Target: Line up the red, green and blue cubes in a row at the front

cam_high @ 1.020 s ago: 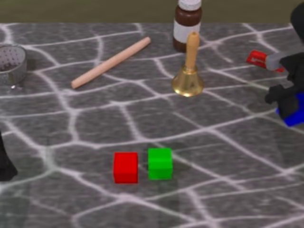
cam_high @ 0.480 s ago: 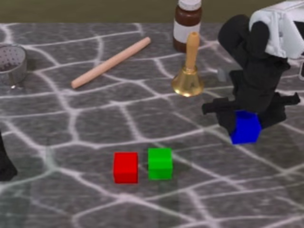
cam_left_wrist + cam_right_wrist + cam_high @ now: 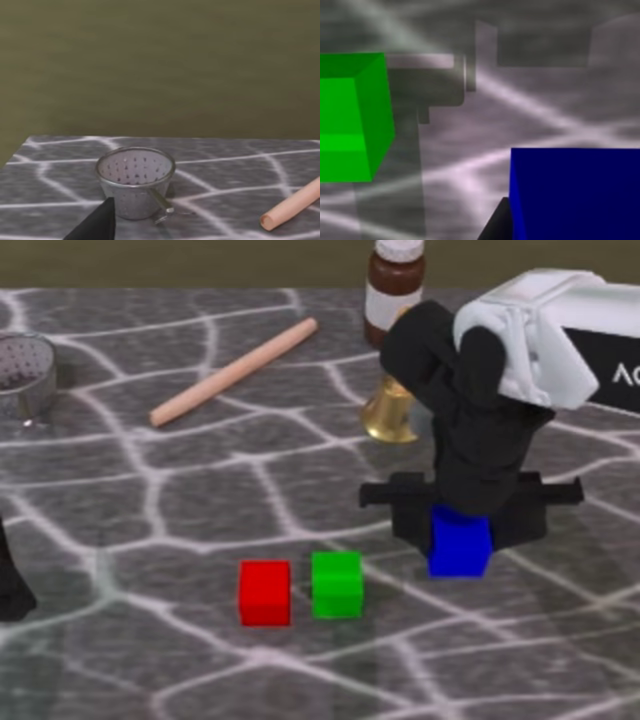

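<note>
The red cube [image 3: 264, 592] and the green cube [image 3: 337, 584] sit side by side on the table near the front middle. My right gripper [image 3: 458, 532] is shut on the blue cube [image 3: 459, 544], holding it just right of the green cube and slightly farther back. In the right wrist view the blue cube [image 3: 575, 192] fills the near corner, with the green cube [image 3: 352, 117] beyond it. My left gripper [image 3: 12, 585] stays parked at the table's left edge; only one dark fingertip [image 3: 95, 225] shows in the left wrist view.
A brass bell [image 3: 390, 410] stands behind the right arm, with a brown bottle [image 3: 394, 288] at the back. A wooden rod [image 3: 232, 372] lies at the back left, beside a metal strainer cup [image 3: 24, 375].
My right arm has swung in from the right edge toward the front middle, carrying the blue cube leftward to beside the green cube. The red and green cubes have not moved.
</note>
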`<state>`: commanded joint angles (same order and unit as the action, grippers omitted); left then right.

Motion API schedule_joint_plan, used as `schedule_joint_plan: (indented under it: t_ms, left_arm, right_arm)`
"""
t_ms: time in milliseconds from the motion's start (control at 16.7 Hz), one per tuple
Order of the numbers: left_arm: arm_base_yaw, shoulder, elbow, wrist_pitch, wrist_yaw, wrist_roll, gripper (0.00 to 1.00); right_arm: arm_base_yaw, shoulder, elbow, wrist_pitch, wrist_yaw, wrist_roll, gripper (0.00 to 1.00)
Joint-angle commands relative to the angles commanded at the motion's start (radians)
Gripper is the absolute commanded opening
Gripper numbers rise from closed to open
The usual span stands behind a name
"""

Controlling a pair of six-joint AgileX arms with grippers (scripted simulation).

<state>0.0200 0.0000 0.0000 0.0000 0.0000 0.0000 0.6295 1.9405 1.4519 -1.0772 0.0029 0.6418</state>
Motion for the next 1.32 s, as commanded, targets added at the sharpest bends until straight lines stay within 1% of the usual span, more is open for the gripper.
schedule_joint_plan:
  t_ms: [300, 660, 960, 1320]
  left_arm:
    - [0.0, 0.0, 0.0, 0.0, 0.0, 0.0, 1.0]
    - [0.0, 0.0, 0.0, 0.0, 0.0, 0.0, 1.0]
    - [0.0, 0.0, 0.0, 0.0, 0.0, 0.0, 1.0]
    - [0.0, 0.0, 0.0, 0.0, 0.0, 0.0, 1.0]
  right_arm:
    - [-0.003, 0.01, -0.011, 0.018, -0.001, -0.001, 0.0]
    - [0.002, 0.085, -0.141, 0.232, 0.0, 0.004, 0.0]
    - [0.004, 0.097, -0.157, 0.254, 0.001, 0.005, 0.0]
    - [0.004, 0.097, -0.157, 0.254, 0.001, 0.005, 0.45]
